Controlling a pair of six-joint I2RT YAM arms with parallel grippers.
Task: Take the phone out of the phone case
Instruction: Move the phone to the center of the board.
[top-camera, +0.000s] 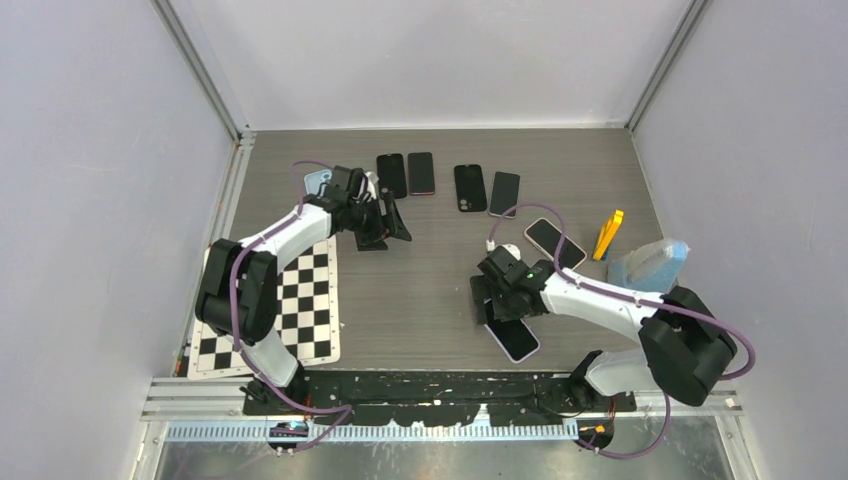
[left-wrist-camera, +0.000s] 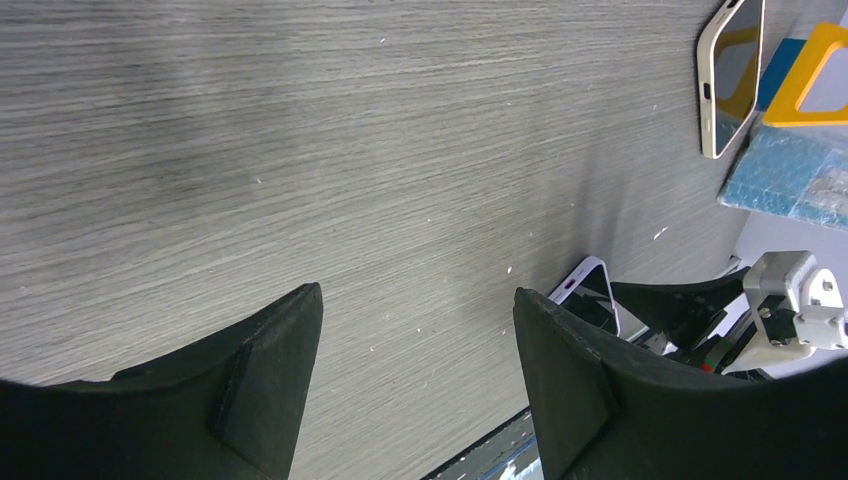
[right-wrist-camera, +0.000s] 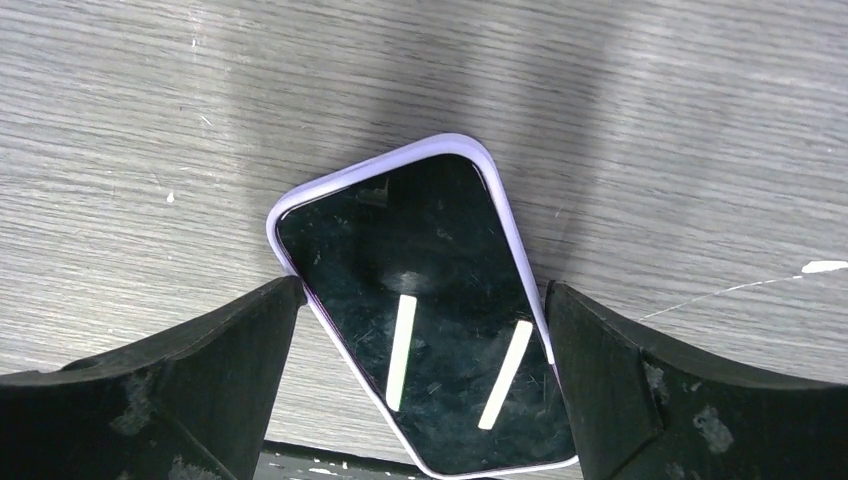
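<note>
A phone in a lilac case (right-wrist-camera: 420, 300) lies screen up on the grey wood table, near the front edge (top-camera: 514, 340). My right gripper (right-wrist-camera: 422, 290) is open and straddles it, low over the table. One fingertip (right-wrist-camera: 285, 300) touches the case's left long edge. The other stands close beside the right edge. In the top view this gripper (top-camera: 497, 300) sits over the phone's far end. My left gripper (top-camera: 390, 226) is open and empty over bare table at the back left (left-wrist-camera: 415, 295). The lilac phone also shows far off in the left wrist view (left-wrist-camera: 590, 295).
Several dark phones (top-camera: 470, 188) lie in a row at the back. A beige-cased phone (top-camera: 555, 243), a yellow tool (top-camera: 608, 234) and a blue plastic-wrapped packet lie at the right. A light-blue case (top-camera: 320, 182) and a checkerboard mat (top-camera: 290, 300) lie at the left.
</note>
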